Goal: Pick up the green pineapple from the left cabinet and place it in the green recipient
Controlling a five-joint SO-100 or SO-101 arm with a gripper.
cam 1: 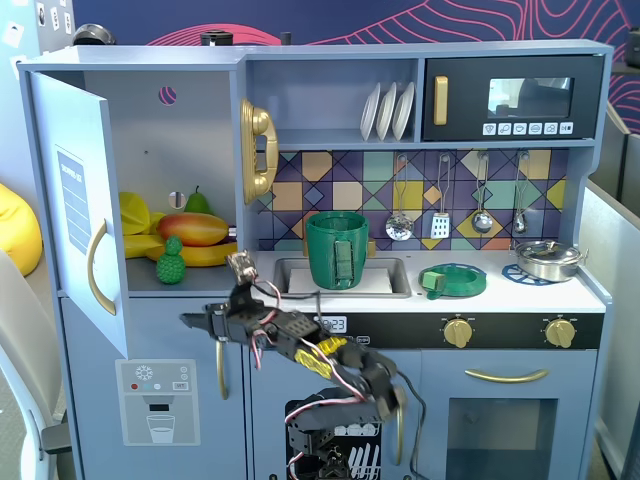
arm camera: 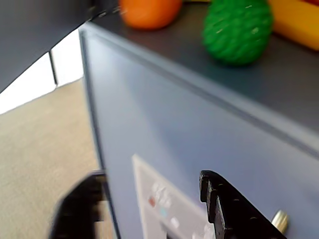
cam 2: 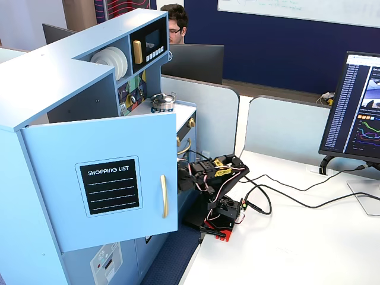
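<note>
The green pineapple (cam 1: 171,262) stands at the front of the left cabinet's (cam 1: 190,130) shelf, beside an orange-red mango (cam 1: 193,228) and yellow bananas (cam 1: 205,254). The cabinet door (cam 1: 75,200) hangs open. My gripper (cam 1: 192,321) is below the shelf edge, in front of the lower panel, pointing left in this fixed view. In the wrist view the pineapple (arm camera: 238,30) sits above and to the right of my gripper (arm camera: 149,201), which is open with nothing between its fingers (arm camera: 224,206). The green recipient (cam 1: 336,250) stands upright in the sink.
A green pear (cam 1: 197,200) stands behind the mango. A flat green dish (cam 1: 452,280) and a steel pot (cam 1: 547,258) sit on the counter. In the side fixed view the open door (cam 2: 101,178) hides the gripper; the arm (cam 2: 214,172) reaches in from a white desk (cam 2: 297,237).
</note>
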